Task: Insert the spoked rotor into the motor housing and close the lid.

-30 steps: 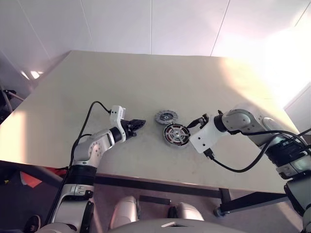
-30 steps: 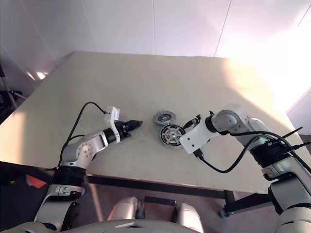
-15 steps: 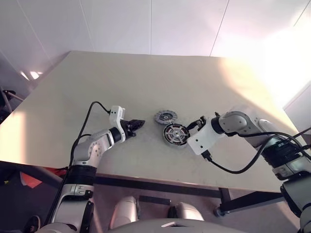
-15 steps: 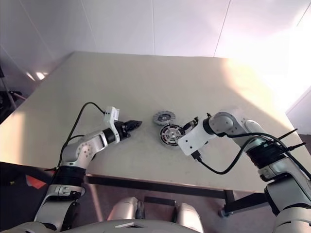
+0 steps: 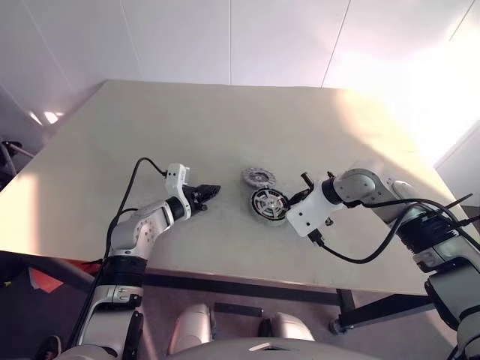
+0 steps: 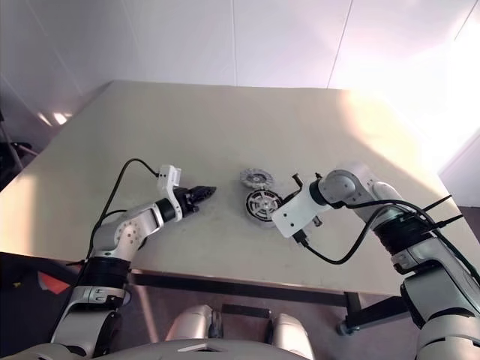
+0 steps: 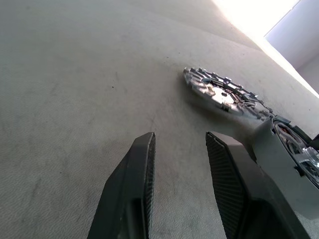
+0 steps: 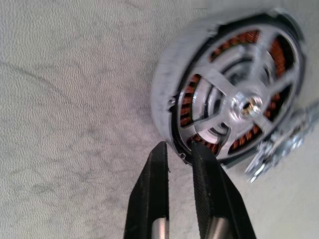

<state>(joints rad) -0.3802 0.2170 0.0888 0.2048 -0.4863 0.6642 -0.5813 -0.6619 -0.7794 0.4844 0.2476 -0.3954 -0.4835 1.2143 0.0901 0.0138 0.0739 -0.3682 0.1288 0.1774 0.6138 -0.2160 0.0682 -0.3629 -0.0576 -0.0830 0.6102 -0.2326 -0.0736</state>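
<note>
The spoked rotor (image 5: 269,202), a small pale silver-white wheel with open spokes, is sitting inside the motor housing (image 5: 258,211), a round dark shallow cup, in the head views. Both are lying near the middle of the beige tabletop (image 5: 225,127), somewhat toward its near edge. The lid (image 5: 258,177), a small grey ribbed metal disc, is resting just beyond the housing, touching or nearly touching it. The left gripper (image 5: 213,190) is hovering to the left of them, well apart. The right gripper (image 5: 294,199) is reaching the housing's right side.

In the left wrist view, the left gripper's black fingers (image 7: 137,194) are standing spread, holding nothing, pointing toward the lid (image 7: 222,94).

In the right wrist view, the right gripper (image 8: 179,152) is closing at the housing's rim (image 8: 167,119), fingers nearly together. Copper windings (image 8: 187,107) are showing between the rotor's spokes (image 8: 214,82).
</note>
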